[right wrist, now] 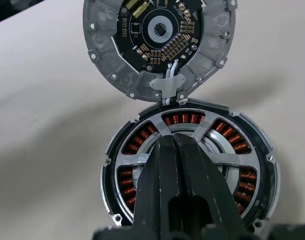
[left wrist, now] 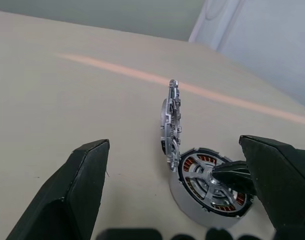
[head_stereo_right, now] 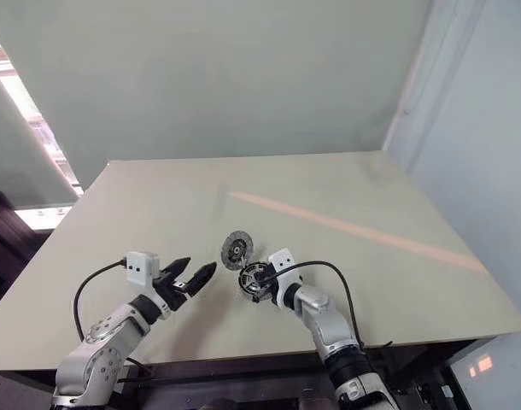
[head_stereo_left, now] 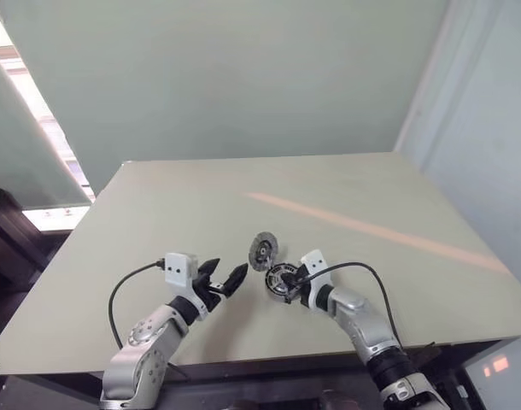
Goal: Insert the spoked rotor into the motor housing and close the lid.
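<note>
Right wrist view: the spoked rotor already sits in the motor housing, near the table's front edge, with the lid standing upright, hinged at its rim. Closing the lid remains; it likely needs tipping down. The right gripper, 2 fingers together, presses the rotor hub. The left gripper, fingers apart, hovers beside it.

Silver arms, white wrist cameras, looping black cables, black-fingered end effectors

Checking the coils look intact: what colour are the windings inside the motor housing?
Copper-orange windings between silver spokes of the motor housing; clearest in the right wrist view.
</note>
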You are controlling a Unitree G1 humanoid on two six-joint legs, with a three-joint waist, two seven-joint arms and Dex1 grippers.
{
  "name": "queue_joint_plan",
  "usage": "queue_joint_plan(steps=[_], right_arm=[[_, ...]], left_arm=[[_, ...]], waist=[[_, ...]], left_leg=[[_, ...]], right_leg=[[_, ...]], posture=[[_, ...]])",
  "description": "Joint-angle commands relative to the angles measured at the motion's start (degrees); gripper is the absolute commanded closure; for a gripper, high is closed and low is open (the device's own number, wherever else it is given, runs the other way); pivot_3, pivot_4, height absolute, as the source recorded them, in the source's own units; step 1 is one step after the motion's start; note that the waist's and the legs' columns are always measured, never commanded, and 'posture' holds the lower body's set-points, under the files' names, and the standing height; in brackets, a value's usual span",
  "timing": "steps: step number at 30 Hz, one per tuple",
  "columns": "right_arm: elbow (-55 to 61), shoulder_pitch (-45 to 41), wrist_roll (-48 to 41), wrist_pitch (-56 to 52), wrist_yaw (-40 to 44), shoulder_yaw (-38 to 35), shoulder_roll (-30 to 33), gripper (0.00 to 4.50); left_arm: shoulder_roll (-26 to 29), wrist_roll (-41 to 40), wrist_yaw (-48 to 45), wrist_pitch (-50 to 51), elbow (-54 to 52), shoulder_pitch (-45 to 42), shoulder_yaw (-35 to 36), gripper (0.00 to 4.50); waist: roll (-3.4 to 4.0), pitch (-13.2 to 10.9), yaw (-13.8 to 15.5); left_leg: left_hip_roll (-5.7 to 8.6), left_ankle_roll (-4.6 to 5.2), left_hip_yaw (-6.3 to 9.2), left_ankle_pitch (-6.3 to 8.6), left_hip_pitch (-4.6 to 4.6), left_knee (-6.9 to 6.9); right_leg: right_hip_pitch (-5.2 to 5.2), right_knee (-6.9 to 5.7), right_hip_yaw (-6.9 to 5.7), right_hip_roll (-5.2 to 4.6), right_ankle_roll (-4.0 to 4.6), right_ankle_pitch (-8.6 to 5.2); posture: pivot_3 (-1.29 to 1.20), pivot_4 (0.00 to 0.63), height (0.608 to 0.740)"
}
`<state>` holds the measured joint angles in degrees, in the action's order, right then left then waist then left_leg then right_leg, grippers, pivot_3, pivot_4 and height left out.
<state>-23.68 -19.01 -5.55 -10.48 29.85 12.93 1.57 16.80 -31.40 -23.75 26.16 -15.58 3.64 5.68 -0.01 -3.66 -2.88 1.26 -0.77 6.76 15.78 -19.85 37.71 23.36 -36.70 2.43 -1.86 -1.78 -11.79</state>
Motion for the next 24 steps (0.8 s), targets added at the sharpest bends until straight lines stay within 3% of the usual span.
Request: queue_joint_plan(steps=[1, 8, 16, 21, 24], right_arm=[[0.29, -0.23, -0.05, 0.87, -0.04, -0.89, 0.18, 4.5], [17.9, 0.88, 1.37, -8.3, 4.52, 3.27, 6.53, 4.5], [27.84, -2.03, 9.33, -14.46, 15.99, 15.02, 21.3, 1.82], [27.02, -4.73, 13.0, -12.41, 18.34, 18.17, 24.35, 0.03], [25.69, -6.72, 15.06, -10.7, 19.65, 19.75, 25.12, 0.03]], left_arm=[[0.23, -0.82, 0.14, 0.7, -3.57, -0.31, 0.69, 0.03], [5.0, 2.07, -4.63, 0.14, -3.47, 1.7, -1.34, 0.03], [5.06, 3.83, -5.39, -0.38, -1.11, 0.62, -2.11, 0.0], [5.04, 4.9, -5.77, -0.26, -0.32, 0.08, -2.73, 0.0], [5.36, 5.39, -6.42, -0.19, -0.33, 0.45, -3.34, 0.0]], waist=[[0.0, 0.0, 0.01], [0.02, -0.01, 0.01], [0.01, -0.01, 0.02], [-0.02, -0.01, 0.01], [-0.03, -0.01, 0.02]], left_leg=[[0.0, 0.0, 0.01, 0.0, 0.02, 0.02], [0.02, 0.0, -0.01, 0.0, -0.07, 0.01], [0.0, 0.0, -0.01, 0.0, -0.07, 0.06], [-0.01, 0.0, -0.02, 0.0, -0.07, 0.09], [-0.01, 0.0, -0.01, 0.0, -0.08, 0.06]], right_leg=[[-0.03, -0.01, 0.0, 0.0, 0.0, 0.0], [0.08, 0.0, 0.02, 0.0, 0.0, 0.0], [0.07, 0.01, -0.03, -0.01, 0.01, -0.01], [0.07, 0.01, -0.03, -0.01, 0.0, -0.01], [0.08, 0.01, -0.05, -0.01, 0.0, 0.0]], posture=[[0.0, 0.0, 0.74], [0.0, 0.0, 0.74], [0.0, 0.0, 0.74], [0.0, 0.0, 0.74], [0.0, 0.0, 0.74]])
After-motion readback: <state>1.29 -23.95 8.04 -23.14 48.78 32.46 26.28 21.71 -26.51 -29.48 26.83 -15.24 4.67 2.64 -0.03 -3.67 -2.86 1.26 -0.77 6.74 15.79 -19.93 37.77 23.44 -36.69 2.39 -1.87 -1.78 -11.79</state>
